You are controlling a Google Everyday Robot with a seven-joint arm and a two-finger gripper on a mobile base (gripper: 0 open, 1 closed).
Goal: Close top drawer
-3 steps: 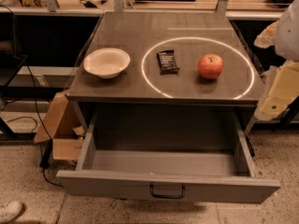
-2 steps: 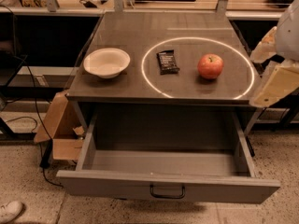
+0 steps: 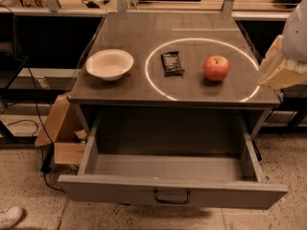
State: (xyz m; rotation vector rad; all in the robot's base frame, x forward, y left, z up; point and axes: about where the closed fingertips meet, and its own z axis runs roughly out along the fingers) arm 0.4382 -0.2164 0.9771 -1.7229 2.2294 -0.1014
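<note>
The top drawer point(image 3: 172, 190) is pulled far out from under the tabletop. It is wide, shallow, grey and empty inside, with a small dark wire handle point(image 3: 171, 197) at the centre of its flat front panel. My gripper point(image 3: 277, 68) shows as a cream-coloured part at the right edge of the view, beside the table's right side, high above the tabletop and well above and behind the drawer front. It touches nothing that I can see.
On the tabletop point(image 3: 129, 37) stand a white bowl point(image 3: 110, 64), a dark snack bar point(image 3: 171, 63) and a red apple point(image 3: 216, 68), the last two inside a ring of light. A cardboard box point(image 3: 60, 131) and cables lie on the floor at the left. A shoe point(image 3: 8, 217) is at the bottom left.
The cream-coloured gripper part at the right edge has been closing, while the gripper has stayed in place. The drawer and the things on the table have not moved.
</note>
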